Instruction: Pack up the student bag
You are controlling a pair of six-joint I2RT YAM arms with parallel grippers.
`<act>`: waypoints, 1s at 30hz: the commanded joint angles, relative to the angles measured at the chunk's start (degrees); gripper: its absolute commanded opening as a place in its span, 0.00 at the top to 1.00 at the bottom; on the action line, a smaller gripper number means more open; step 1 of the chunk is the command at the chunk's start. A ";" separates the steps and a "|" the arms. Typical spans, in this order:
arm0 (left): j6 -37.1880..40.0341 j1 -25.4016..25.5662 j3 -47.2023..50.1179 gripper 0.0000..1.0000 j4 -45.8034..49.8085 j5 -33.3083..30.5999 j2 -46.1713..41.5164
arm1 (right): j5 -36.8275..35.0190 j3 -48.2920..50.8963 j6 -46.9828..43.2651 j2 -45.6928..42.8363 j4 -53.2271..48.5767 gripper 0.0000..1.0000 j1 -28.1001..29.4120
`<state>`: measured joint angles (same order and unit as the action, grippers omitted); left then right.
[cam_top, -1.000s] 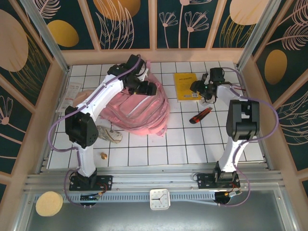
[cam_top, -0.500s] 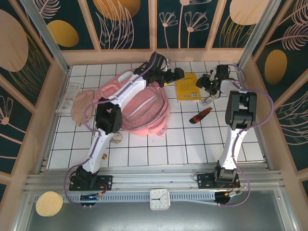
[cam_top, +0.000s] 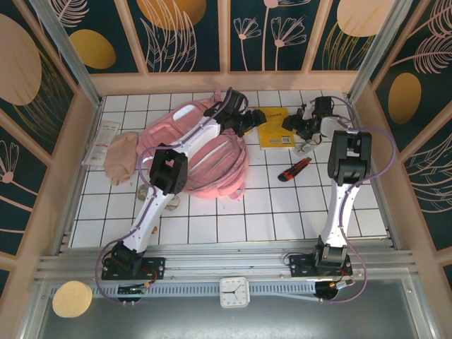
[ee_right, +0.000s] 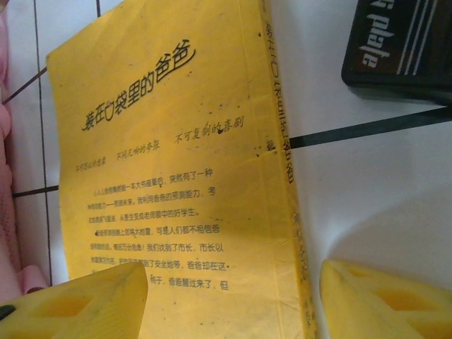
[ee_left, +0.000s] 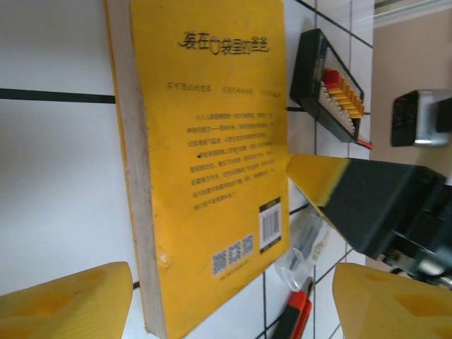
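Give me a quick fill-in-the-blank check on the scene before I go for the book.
The student bag is ___ in colour. The book lying right of it has a ___ cover. The left pincer and right pincer both hover at the book with jaws ___.
Missing: pink; yellow; open.

Left tool (ee_left: 229,274), right tool (ee_right: 234,270): both agape.

Yellow book (cam_top: 274,131) between left hand (cam_top: 251,121) and right hand (cam_top: 295,126), beside the student bag (cam_top: 220,167).
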<state>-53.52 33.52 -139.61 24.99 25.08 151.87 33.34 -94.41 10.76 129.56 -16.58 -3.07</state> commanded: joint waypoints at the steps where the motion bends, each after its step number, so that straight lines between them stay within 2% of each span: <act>1: -5.06 1.16 -1.28 0.27 3.71 0.03 3.97 | 5.10 -1.54 -1.75 2.40 -1.96 0.34 0.43; 8: -2.86 1.44 -3.54 0.32 7.59 -1.80 8.12 | 9.79 -1.24 -3.44 3.58 -2.67 0.36 1.14; 15: -3.79 1.79 -1.12 0.44 0.52 2.22 8.86 | 21.14 2.71 -1.87 1.95 3.81 0.41 1.69; 17: -3.42 1.70 -0.90 0.52 0.45 2.73 8.62 | 23.39 4.92 -0.10 0.00 7.55 0.43 1.67; 19: -2.99 1.52 0.24 0.73 -0.13 3.77 8.24 | 24.38 8.22 2.72 -2.29 12.53 0.43 1.68; 21: -2.28 1.46 2.49 0.79 -1.54 4.36 7.01 | 24.90 10.41 4.58 -3.71 15.37 0.43 1.67; 24: -1.70 1.29 6.09 0.89 -4.42 4.53 4.30 | 24.43 11.03 3.57 -4.31 14.06 0.43 1.69; 26: -1.08 1.19 6.39 1.00 -5.43 4.92 3.00 | 23.43 11.40 3.06 -4.77 13.07 0.43 1.52; 30: -1.05 0.72 5.01 1.00 -8.10 7.44 0.82 | 21.25 13.66 4.23 -7.82 14.14 0.42 0.75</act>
<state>-53.71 32.86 -134.76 21.06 27.07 154.82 47.57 -82.85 12.80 126.69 -1.32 -4.62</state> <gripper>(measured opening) 0.093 0.581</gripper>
